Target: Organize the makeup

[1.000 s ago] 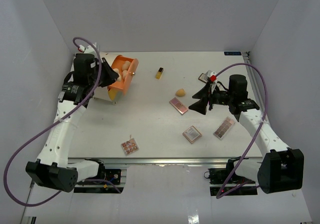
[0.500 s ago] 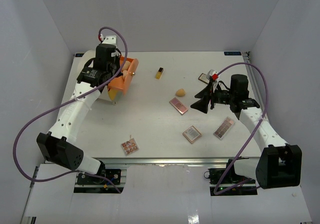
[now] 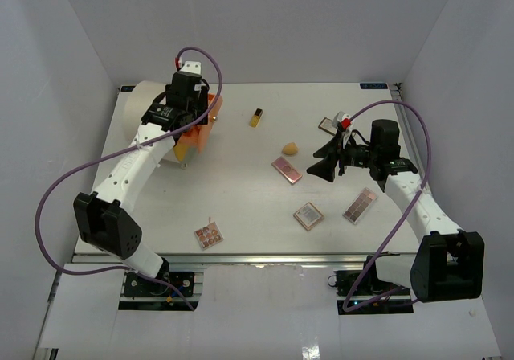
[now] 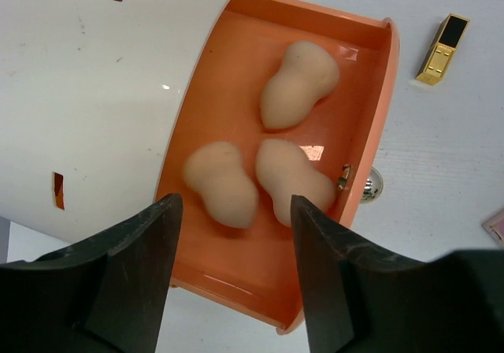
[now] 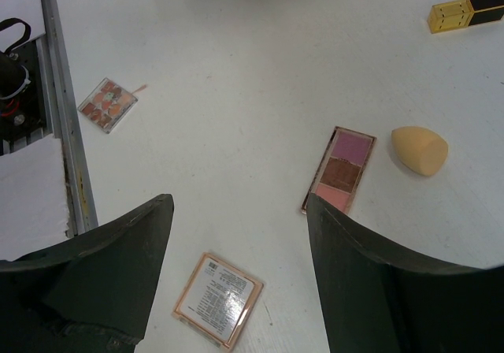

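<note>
- Your left arm (image 3: 132,163) reaches from its base to the far left of the desk (image 3: 241,191), wrist tipped down over the orange drawer (image 4: 378,117) of the cylinder (image 4: 87,93).
- The left fingers (image 4: 126,282) stand apart and hold nothing. Three sponges (image 4: 295,85) lie close together in the drawer below them.
- Your right arm (image 3: 418,207) bends in from the right edge, with the wrist aimed at mid-desk.
- The right fingers (image 5: 102,282) are spread wide and empty, above the desk.
- Under them a pink palette (image 5: 340,169) lies with a loose sponge (image 5: 420,150) just beside it. A square palette (image 5: 219,298) lies nearer you.
- The bottle (image 4: 442,50) lies near the drawer's right wall, apart from it.
- Bare desk runs between the drawer and the pink palette. A small palette (image 3: 209,235) sits near the front edge, and a long palette (image 3: 360,205) lies beside your right arm.
</note>
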`<state>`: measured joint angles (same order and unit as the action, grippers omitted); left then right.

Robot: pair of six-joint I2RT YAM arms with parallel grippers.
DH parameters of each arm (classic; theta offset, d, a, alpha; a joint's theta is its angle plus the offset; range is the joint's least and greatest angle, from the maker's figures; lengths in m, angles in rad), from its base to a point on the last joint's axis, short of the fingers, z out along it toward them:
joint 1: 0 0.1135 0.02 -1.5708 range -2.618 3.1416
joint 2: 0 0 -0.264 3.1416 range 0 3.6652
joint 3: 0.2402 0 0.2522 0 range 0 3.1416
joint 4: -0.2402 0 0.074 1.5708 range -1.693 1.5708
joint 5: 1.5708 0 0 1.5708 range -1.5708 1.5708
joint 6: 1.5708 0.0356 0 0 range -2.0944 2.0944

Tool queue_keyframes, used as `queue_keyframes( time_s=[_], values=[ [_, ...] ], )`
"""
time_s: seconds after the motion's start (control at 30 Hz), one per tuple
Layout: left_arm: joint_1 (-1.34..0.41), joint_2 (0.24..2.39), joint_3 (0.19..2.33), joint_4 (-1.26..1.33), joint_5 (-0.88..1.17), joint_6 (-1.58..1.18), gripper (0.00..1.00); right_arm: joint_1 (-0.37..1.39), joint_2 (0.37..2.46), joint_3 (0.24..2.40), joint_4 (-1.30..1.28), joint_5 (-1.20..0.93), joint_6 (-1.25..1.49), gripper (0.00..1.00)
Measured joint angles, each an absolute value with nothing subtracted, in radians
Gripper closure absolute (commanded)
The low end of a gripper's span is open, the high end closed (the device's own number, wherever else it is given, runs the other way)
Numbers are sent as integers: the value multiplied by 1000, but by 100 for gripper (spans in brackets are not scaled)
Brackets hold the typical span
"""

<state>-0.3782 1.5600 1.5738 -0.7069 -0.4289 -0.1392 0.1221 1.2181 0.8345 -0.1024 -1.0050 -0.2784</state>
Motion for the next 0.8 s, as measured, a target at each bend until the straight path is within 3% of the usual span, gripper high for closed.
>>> queue_keyframes(
  time_s=[0.33, 0.5, 0.6, 0.63, 0.67, 0.8],
  values=[
    [-380, 1519, 1569, -686, -401, -136, 22, 119, 1237, 834, -103, -1004, -297, 25],
    [-380, 1409, 1540, -652, -308, -141, 11, 127, 1270, 834, -113, -965, -315, 24],
    [-380, 1281, 1466, -603, -229, -152, 8, 173, 1313, 856, -141, -854, -323, 20],
    [-380, 1219, 1420, -578, -193, -157, 7, 203, 1334, 873, -153, -802, -325, 12],
    [-380, 1160, 1375, -559, -169, -162, 6, 244, 1362, 898, -164, -742, -325, 10],
    [-380, 923, 1174, -496, -98, -178, 2, 386, 1511, 1026, -198, -540, -320, 10]
  ],
)
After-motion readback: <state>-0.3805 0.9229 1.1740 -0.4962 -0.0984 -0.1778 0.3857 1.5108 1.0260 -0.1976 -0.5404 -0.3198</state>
